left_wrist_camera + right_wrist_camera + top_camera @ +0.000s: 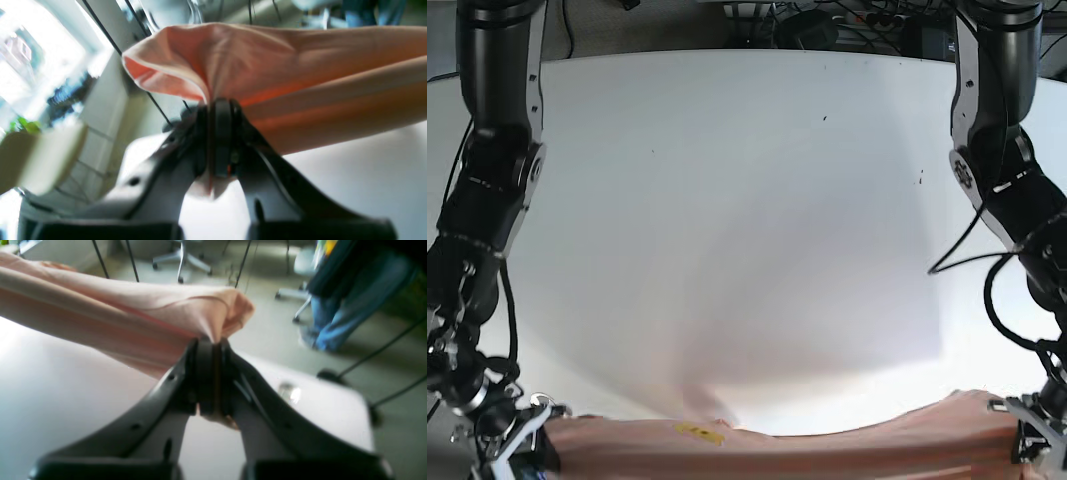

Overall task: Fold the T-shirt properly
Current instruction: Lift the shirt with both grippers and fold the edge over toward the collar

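White table [747,200] below pinched T-shirt [827,445] (yellow label [695,431] unreadable).

No text, brand or number can be read — only a small yellow tag [697,431] is seen on the T-shirt [827,450], its marks too blurred.

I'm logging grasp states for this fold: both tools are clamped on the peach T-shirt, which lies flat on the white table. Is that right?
Not quite. Both wrist views show the left tool and the right tool clamped on the peach T-shirt, but the shirt does not lie flat: it hangs stretched between them, lifted above the white table.
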Controlling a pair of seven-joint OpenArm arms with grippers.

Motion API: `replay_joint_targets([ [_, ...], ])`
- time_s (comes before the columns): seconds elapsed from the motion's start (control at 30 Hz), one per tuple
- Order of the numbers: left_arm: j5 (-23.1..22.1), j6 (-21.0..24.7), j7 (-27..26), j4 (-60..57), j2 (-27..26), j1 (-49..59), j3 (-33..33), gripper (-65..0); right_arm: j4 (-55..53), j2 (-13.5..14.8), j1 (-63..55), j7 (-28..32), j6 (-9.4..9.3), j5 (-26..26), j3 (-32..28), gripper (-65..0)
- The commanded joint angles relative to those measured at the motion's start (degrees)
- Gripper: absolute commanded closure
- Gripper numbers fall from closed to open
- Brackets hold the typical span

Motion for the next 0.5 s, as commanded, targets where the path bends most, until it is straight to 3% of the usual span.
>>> replay_joint_targets([
  [0.03,1.52,-0.58,-2.94,2.19,-1.17,5.96,-3.12,0.0,4.31,-0.47,-5.88,0.78,-0.87,-0.90,2.38,-2.1],
  [0.23,1.52,-4.71,-9.53,2.63,1.29,30.75,-10.76,0.0,10.55,-4.25,-31.73,3.59,-0.78,-0.99,6.95,-2.1],
  [0.4,1.52,-7.26,-11.20,2.46,4.36,43.15,-15.25,0.0,13.71,-4.60,-46.94,7.55,-0.78,-0.90,6.95,-2.1],
  [0.5,1.52,-8.89,-11.20,2.72,6.39,48.07,-19.20,0.0,18.37,-6.27,-54.50,7.46,-0.78,-0.90,8.36,-2.1],
])
